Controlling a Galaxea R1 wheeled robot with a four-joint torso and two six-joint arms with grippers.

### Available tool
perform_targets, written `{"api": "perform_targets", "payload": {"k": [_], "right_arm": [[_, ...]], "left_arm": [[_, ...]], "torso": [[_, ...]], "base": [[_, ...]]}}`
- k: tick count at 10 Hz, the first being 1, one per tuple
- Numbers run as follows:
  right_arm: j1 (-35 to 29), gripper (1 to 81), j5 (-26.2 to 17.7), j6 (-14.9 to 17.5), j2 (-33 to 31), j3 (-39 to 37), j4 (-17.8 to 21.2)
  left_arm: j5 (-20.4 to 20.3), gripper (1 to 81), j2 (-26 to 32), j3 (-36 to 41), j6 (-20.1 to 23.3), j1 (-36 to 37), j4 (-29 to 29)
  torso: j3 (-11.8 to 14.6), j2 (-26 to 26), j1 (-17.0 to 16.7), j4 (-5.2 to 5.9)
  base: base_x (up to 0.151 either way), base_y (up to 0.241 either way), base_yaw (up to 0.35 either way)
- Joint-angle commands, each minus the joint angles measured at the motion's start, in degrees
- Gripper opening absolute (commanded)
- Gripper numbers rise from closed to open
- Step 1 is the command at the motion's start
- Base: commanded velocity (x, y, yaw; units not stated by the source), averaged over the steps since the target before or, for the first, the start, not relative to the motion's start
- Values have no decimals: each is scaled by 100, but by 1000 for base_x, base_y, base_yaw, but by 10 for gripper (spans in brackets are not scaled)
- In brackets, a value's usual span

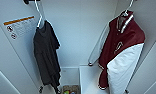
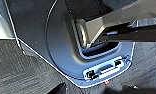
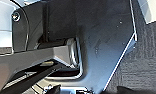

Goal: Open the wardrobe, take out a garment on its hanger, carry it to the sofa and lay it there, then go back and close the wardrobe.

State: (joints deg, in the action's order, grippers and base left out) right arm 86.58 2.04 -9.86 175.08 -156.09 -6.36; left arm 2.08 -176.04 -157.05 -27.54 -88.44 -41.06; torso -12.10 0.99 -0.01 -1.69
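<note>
- The jacket, maroon with white sleeves, fills the right of the head view, closest to the camera, one white sleeve hanging down over its front.
- It hangs inside the open wardrobe, near the right wall, on a thin white hanger whose hook rises out of the striped collar.
- A small white emblem sits on the maroon chest.
- A dark shirt hangs well apart on the left, on its own white hanger, close to the left wall.
- A label with an orange strip and round dark warning signs is stuck on the left inner wall, just beside the shirt's hanger.
- Low in the wardrobe, a white shelf or box lies under the jacket's hem; whether the two touch cannot be told.
- Between shirt and shelf, at the bottom, a small container holds coloured items too blurred to name.
- Both wrist views look down over the robot's dark base to grey carpet.
- In the left wrist view, a white-edged panel with dark fittings sits at the base's edge.
- The right wrist view catches a pale object on the carpet near the base's corner.
- The state of the left claw and the right claw cannot be told: the fingers are not made out in either wrist view.
</note>
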Motion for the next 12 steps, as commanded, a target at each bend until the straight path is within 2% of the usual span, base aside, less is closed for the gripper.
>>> {"api": "perform_targets", "payload": {"k": [1,2,3,4,5,7,12], "right_arm": [[-118,811,-335,19,3,-8,12],[-92,811,-335,19,-14,-8,21],[-92,811,-335,11,-15,-8,21],[-92,811,-335,11,-15,-8,21],[-101,811,-335,11,-15,1,21],[-101,811,-335,11,-15,-8,21],[-92,811,-335,11,-23,-8,30]], "left_arm": [[-33,811,-19,34,1726,260,2109],[-24,811,-28,26,1726,287,2137],[-33,811,-1,8,1743,288,2120],[-33,811,7,-1,1769,322,2067],[-33,811,25,-1,1778,366,2058],[-24,811,-45,25,1769,455,2067],[-24,811,-72,34,1787,525,2040]], "torso": [[0,0,1,0],[0,0,1,0],[0,0,1,-246],[0,0,1,-391],[0,0,1,-470],[0,0,1,-770],[0,0,1,-1237]], "base": [[0,0,0],[0,0,0],[0,0,0],[0,0,0],[0,0,0],[0,0,0],[0,0,0]]}}
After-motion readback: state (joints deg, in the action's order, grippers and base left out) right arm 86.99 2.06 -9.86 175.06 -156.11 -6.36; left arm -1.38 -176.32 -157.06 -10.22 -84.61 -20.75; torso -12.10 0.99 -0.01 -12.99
